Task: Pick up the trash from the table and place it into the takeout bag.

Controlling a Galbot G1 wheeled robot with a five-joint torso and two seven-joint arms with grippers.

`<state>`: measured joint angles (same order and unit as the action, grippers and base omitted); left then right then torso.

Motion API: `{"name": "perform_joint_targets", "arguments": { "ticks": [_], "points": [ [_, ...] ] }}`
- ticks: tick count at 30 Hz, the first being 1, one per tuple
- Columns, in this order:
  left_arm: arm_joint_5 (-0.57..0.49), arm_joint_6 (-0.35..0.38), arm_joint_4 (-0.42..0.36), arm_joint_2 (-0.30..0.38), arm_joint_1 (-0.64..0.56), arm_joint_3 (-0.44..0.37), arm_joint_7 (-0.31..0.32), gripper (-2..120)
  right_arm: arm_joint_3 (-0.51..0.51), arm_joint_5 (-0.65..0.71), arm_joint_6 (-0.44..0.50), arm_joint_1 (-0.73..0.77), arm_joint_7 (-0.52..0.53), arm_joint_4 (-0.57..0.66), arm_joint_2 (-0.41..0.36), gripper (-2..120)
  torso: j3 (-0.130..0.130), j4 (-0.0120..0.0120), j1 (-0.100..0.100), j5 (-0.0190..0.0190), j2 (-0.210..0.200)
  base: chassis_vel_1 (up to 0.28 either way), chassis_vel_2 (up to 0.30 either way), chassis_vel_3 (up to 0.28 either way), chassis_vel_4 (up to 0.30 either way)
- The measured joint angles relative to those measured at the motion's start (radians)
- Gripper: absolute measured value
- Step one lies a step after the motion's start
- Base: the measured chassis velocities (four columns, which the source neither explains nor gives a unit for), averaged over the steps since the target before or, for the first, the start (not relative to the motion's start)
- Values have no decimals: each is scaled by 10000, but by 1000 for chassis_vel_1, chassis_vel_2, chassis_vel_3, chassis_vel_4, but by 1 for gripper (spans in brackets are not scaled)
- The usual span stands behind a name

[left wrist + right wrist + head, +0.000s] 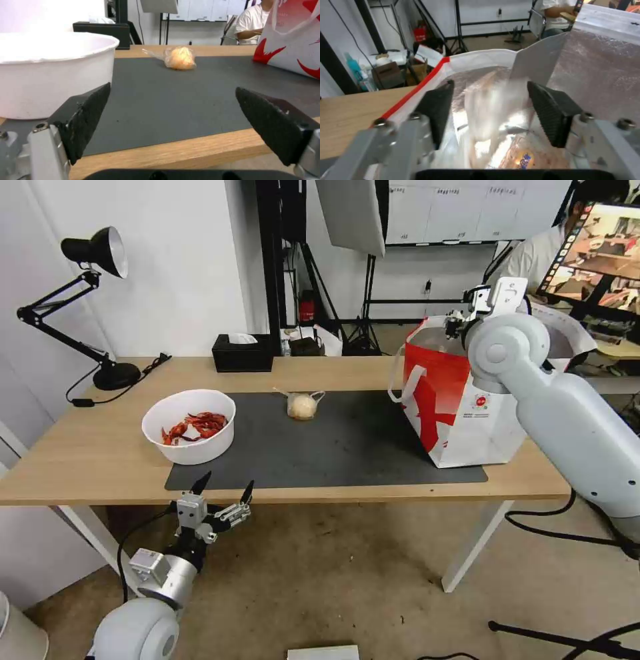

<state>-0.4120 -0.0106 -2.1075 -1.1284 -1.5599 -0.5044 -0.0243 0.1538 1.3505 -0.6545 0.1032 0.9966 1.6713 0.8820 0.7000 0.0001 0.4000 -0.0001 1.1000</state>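
Note:
A white bowl of red crayfish shells [189, 425] stands on the left of the dark mat on the table [100, 447]. The bowl [50, 72] is close beside one finger of my left gripper [172, 88]. A clear bag with a beige ball [302, 405] lies near the mat's back edge, also seen at the far side of the mat as the bag [180, 58]. My left gripper [229, 480] is open and empty, just off the table's front edge. The red-and-white takeout bag [460, 400] stands at the right. My right gripper [490, 85] hangs open over its foil-lined mouth [586, 70], with a blurred white shape [486, 112] below the fingers.
A black tissue box [243, 352] and a black desk lamp [100, 253] stand along the table's back edge. My right arm [553, 407] crosses above the bag's right side. A seated person and a monitor are behind the bag.

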Motion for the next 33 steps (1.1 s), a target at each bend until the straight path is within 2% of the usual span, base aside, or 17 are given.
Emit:
{"name": "perform_joint_targets", "arguments": {
  "ticks": [1, 5, 9, 10, 12, 13, 15, 16, 18, 20, 23, 24, 27, 28, 29, 32, 33],
  "points": [
    [0, -2, 0, 18, 0, -4, 0, 100, 7, -52, -1, -7, -14, -18, 18, 71, 0, 1, 0, 0, 0, 0, 0, 0, 0],
    [-7, -3, 0, 42, 14, -10, -1, 100, 8, -138, 11, 2, -88, -30, 6, 81, 0, 0, 0, 0, 0, 0, 0, 0, 0],
    [-23, -3, -22, 51, 20, -13, -2, 100, -117, -268, 819, 251, -851, 234, -160, 93, 1, 0, 1, 2, 0, 0, 0, 0, 0],
    [-30, -3, -77, 53, 22, -16, -2, 100, -274, -349, 1699, 543, -1840, 655, -359, 98, 0, 0, 0, 1, 0, 0, 0, 0, 0],
    [-37, -4, -147, 53, 22, -19, -2, 100, -408, -590, 2600, 1002, -2976, 1300, -716, 100, -1, 1, 0, -1, 0, 0, 0, 0, 0],
    [-37, -4, -147, 53, 22, -19, -2, 100, -408, -590, 2600, 1002, -2976, 1300, -716, 100, -1, 1, 0, -1, 0, 0, 0, 0, 0],
    [-40, -4, -248, 48, 22, -21, -1, 100, -625, -1132, 3288, 1925, -4246, 2188, -1219, 100, -1, 0, 0, 0, 1, 0, 0, 0, 0],
    [-40, -4, -248, 48, 22, -21, -1, 100, -625, -1132, 3288, 1925, -4246, 2188, -1219, 100, -1, 0, 0, 0, 1, 0, 0, 0, 0],
    [-47, -17, -368, 30, 7, -24, 0, 100, -1227, -1962, 3924, 3496, -5283, 3274, -1701, 100, -1, -1, 0, 3, 0, 0, 0, 0, 0],
    [-60, -22, -420, 18, -7, -25, 4, 100, -1487, -2211, 4093, 4089, -5514, 3594, -1805, 100, -1, -2, 0, 1, 1, 0, 0, 0, 0],
    [-68, -58, -543, -49, -33, -20, 17, 100, -2331, -3604, 4952, 6687, -6117, 4494, -2011, 100, -2, -2, -2, 3, 1, 0, 0, 0, 0],
    [-68, -58, -543, -49, -33, -20, 17, 100, -2331, -3604, 4952, 6687, -6117, 4494, -2011, 100, -2, -2, -2, 3, 1, 0, 0, 0, 0],
    [-17, -74, -500, -159, -47, 25, 32, 100, -3078, -5818, 6323, 9420, -6709, 4672, -1649, 100, -2, -3, -1, 3, 1, 0, 0, 0, 0],
    [-17, -74, -500, -159, -47, 25, 32, 100, -3078, -5818, 6323, 9420, -6709, 4672, -1649, 100, -2, -3, -1, 3, 1, 0, 0, 0, 0],
    [36, -103, -448, -200, -94, 28, 37, 100, -3317, -6613, 6915, 10560, -6858, 4607, -1323, 100, -2, -3, -1, 3, 1, 0, 0, 0, 0],
    [124, -133, -416, -223, -174, 18, 41, 100, -3507, -7146, 7260, 11426, -6958, 4581, -1013, 100, -2, -3, -2, 2, 1, 0, 0, 0, 0],
    [260, -140, -383, -255, -273, -17, 40, 100, -3622, -7700, 7591, 12245, -7039, 4539, -662, 100, -2, -4, -2, 1, 2, 0, 0, 0, 0]
  ]
}}
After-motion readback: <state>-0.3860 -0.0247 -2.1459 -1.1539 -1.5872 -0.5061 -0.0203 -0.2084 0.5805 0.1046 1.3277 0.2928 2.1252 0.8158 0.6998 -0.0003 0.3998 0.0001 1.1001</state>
